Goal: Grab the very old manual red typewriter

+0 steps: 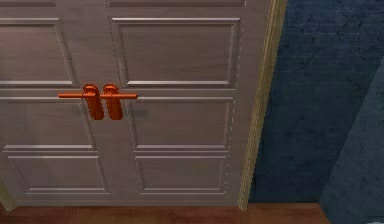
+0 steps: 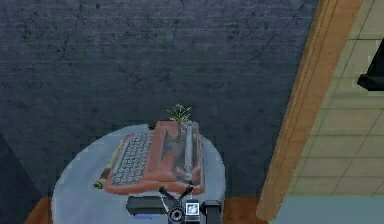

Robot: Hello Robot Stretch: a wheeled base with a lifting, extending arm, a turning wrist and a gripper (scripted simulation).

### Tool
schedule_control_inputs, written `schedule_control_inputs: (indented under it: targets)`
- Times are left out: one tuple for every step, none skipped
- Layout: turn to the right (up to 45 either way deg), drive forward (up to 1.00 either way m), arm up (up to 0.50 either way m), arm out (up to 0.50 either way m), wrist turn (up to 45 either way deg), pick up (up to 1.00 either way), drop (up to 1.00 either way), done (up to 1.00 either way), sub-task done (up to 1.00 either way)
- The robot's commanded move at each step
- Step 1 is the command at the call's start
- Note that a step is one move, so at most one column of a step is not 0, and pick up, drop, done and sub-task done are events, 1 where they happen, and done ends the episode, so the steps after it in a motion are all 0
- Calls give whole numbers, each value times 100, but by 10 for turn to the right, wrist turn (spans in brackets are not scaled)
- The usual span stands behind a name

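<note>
The claw (image 2: 172,196) sits at the red typewriter (image 2: 160,155), by the near edge of the table (image 2: 85,172); whether it holds anything cannot be told. Take it squarely by its sides, not the keys (image 2: 132,158)

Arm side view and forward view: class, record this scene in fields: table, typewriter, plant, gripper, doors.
table: round, pale, before a dark blue wall
typewriter: red, on the table
plant: small, green, beyond the typewriter
gripper: at the picture's bottom, by the typewriter; cannot tell whether it holds anything
doors: panelled pair, orange-red handles, forward view
</note>
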Motion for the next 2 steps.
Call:
schedule_control_inputs:
  targets:
    - [0, 0, 10, 0, 0, 0, 0, 0, 0]
    - [0, 0, 0, 0, 0, 0, 0, 100, 0]
